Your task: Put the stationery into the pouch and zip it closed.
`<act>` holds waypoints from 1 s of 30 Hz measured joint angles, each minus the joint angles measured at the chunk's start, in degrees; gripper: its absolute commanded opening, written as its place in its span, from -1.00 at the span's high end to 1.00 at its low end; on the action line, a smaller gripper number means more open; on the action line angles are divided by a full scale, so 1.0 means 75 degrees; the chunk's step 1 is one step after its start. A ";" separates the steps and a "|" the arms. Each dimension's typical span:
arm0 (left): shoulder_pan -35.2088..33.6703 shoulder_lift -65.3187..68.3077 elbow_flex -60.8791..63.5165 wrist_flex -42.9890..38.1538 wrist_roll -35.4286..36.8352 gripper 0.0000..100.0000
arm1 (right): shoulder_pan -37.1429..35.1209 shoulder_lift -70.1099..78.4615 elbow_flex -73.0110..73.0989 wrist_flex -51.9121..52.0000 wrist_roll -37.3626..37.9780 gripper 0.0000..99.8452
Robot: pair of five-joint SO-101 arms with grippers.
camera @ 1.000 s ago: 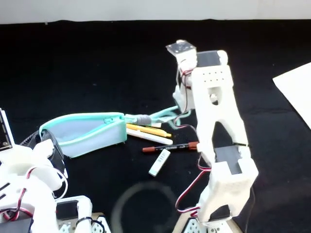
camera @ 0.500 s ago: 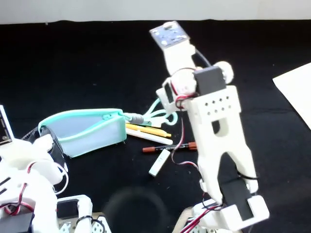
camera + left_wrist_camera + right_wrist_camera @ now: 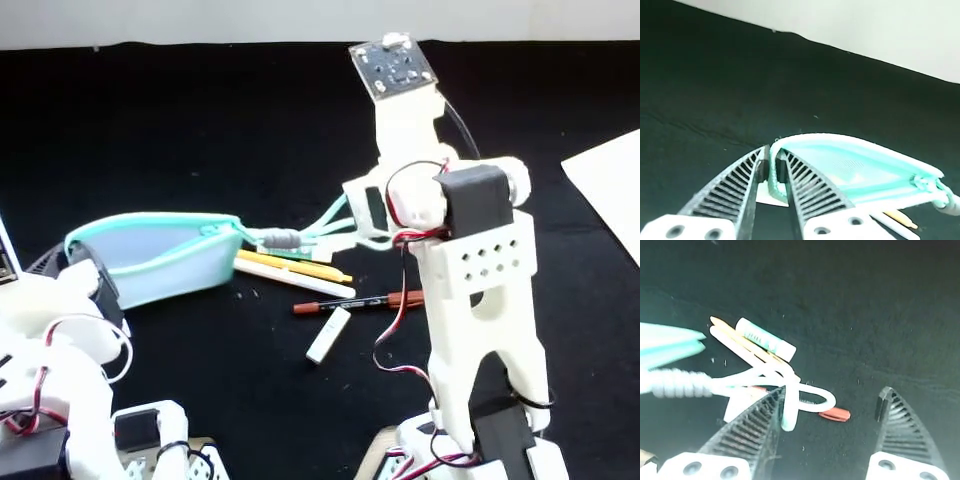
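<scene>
1. Black cloth covers the worktop you are working over, with a pale wall along its far edge.
2. Your pouch is teal and lies on its side at the left of the cloth. Its zip is open along the top.
3. A grey coiled pull hangs off the zip end, and a pale looped cord runs from it toward the right arm.
4. Your left end effector is closed, pinching the rim at the pouch's other end between its ribbed fingers.
5. Your right end effector has its jaws spread wide. The cord loop lies against one finger, and nothing sits between the two.
6. Outside the pouch, just beside its zip end, a yellow pen and a white pen lie side by side.
7. A white block with teal print sits against the yellow pen on its far side.
8. Nearer you, a dark marker with red ends lies close to the white pen, and a small white stick lies just below it.
9. A white sheet pokes in at the right edge, well apart from the rest.
</scene>
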 measured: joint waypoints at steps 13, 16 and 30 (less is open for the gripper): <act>-0.0375 0.0000 0.0527 -0.0070 -0.0047 0.99 | -0.1606 -0.0023 0.0914 -0.0199 -0.0469 0.45; -0.0410 -0.0012 0.0692 -0.0082 -0.0047 0.99 | -0.2168 -0.0023 0.0750 -0.0199 -0.0879 0.45; -0.0692 -0.0012 0.0774 -0.0082 -0.0047 0.99 | -0.0281 -0.0023 0.2954 -0.0656 0.0656 0.53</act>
